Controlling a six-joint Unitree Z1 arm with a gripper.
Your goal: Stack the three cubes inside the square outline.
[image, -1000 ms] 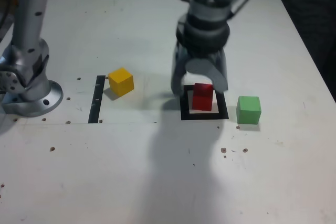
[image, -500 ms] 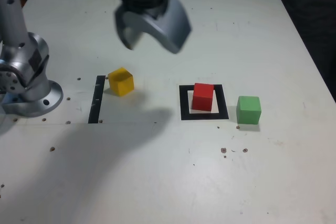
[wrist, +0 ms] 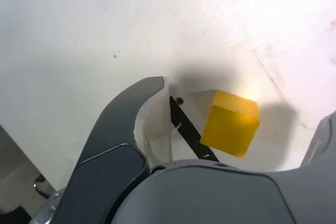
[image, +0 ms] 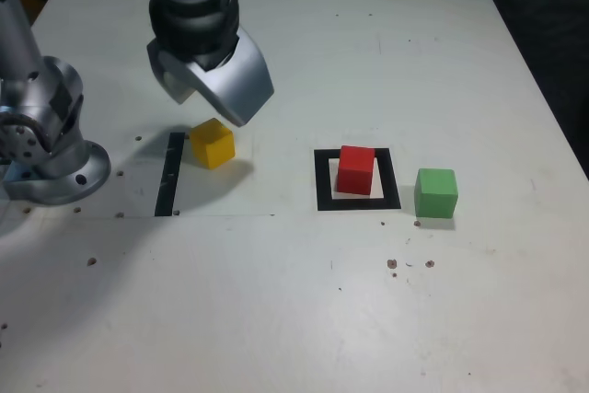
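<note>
Red cube (image: 356,169) sits inside the square outline (image: 322,192); green cube (image: 435,192) just beside it; yellow cube (image: 212,144) well apart.

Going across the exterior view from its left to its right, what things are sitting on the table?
Silver robot arm base → thin black strip → small yellow cube → black square outline holding the small red cube → small green cube.
</note>
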